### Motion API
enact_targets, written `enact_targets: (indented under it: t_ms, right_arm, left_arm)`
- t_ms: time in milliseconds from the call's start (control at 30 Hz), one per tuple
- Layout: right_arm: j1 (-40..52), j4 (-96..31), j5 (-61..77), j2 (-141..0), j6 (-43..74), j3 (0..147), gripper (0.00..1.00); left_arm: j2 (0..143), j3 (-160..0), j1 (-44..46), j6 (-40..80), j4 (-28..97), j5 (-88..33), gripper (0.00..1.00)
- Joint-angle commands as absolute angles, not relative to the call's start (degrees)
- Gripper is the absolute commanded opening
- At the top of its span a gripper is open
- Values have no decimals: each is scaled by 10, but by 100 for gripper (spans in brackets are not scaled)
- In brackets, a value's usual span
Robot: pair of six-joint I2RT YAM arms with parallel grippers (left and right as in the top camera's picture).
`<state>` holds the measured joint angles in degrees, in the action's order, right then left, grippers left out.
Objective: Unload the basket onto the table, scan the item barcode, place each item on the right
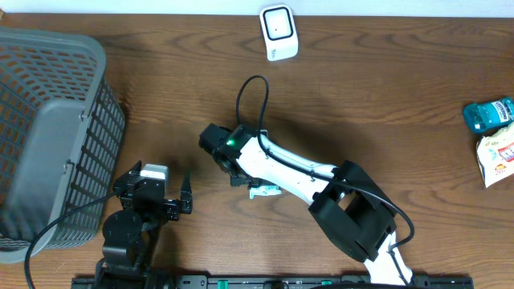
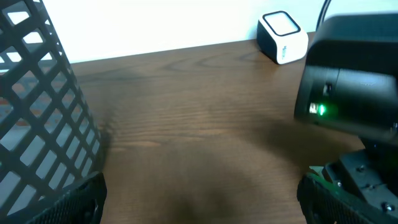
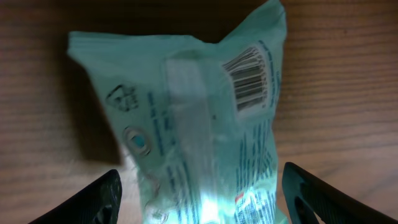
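A pale teal plastic packet lies flat on the wooden table, its barcode facing up near the top right corner. My right gripper hangs over the packet's near end, open, with a finger standing off each side and not touching it. From overhead, only a sliver of the packet shows under the right gripper. The white scanner stands at the table's far edge, also in the left wrist view as the scanner. My left gripper is open and empty above bare wood.
A grey mesh basket fills the left side, close to the left gripper. A teal pack and a white snack bag lie at the right edge. The right arm's wrist looms to the left gripper's right.
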<state>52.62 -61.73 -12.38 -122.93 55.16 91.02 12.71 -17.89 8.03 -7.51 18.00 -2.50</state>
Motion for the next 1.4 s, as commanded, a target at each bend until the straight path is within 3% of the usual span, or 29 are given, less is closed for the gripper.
enact_targets:
  t_ms: [0, 133, 200, 333, 400, 467, 600, 667, 733, 767, 800, 967, 1000, 1033, 1067, 1133, 1167, 1367]
  right_arm:
    - [526, -597, -149, -1231, 578, 887, 77]
    - [526, -580, -145, -1250, 578, 876, 76]
    - [525, -580, -135, -1268, 578, 876, 70]
    - [515, -585, -103, -1284, 567, 878, 28]
    - [509, -590, -101, -1282, 567, 883, 15]
    - [503, -596, -116, -1282, 551, 889, 10]
    - [490, -594, -174, -1281, 411, 904, 16]
    - [484, -595, -213, -1281, 302, 914, 24]
    - [479, -595, -266, -1281, 227, 923, 53]
    - [476, -602, -291, -1281, 223, 931, 63]
    - [476, -615, -304, -1281, 230, 945, 67]
    - [476, -682, -242, -1270, 280, 1042, 76]
    - [475, -691, -221, -1266, 295, 1063, 69]
    - [475, -698, -203, -1261, 309, 1077, 56]
    - [475, -703, -184, -1258, 323, 1088, 34]
    - [475, -710, -149, -1250, 354, 1096, 5]
    - [475, -714, -140, -1249, 368, 1096, 1]
    - [470, -700, -170, -1252, 440, 1042, 1]
  left_arm:
    - [126, -178, 80, -75, 180, -26, 98]
    - [126, -178, 80, -75, 180, -26, 98]
    - [126, -178, 80, -74, 180, -26, 98]
    - [126, -178, 80, -74, 180, -26, 98]
    - [126, -178, 80, -74, 180, -26, 98]
    - [126, -178, 80, -75, 180, -26, 98]
    - [126, -178, 80, -74, 180, -26, 98]
    - [126, -178, 80, -74, 180, -26, 98]
    - [126, -178, 80, -75, 180, -26, 98]
    - [126, -178, 80, -74, 180, -26, 98]
    - [126, -178, 80, -75, 180, -26, 98]
    - [126, -178, 80, -75, 180, -26, 98]
    - [126, -178, 80, -75, 180, -26, 98]
    - [126, -178, 80, -74, 180, -26, 98]
    - [126, -178, 80, -75, 180, -26, 98]
    - [126, -178, 80, -75, 180, -26, 98]
    - [126, -178, 80, -74, 180, -26, 98]
    - [126, -178, 80, -75, 180, -26, 98]
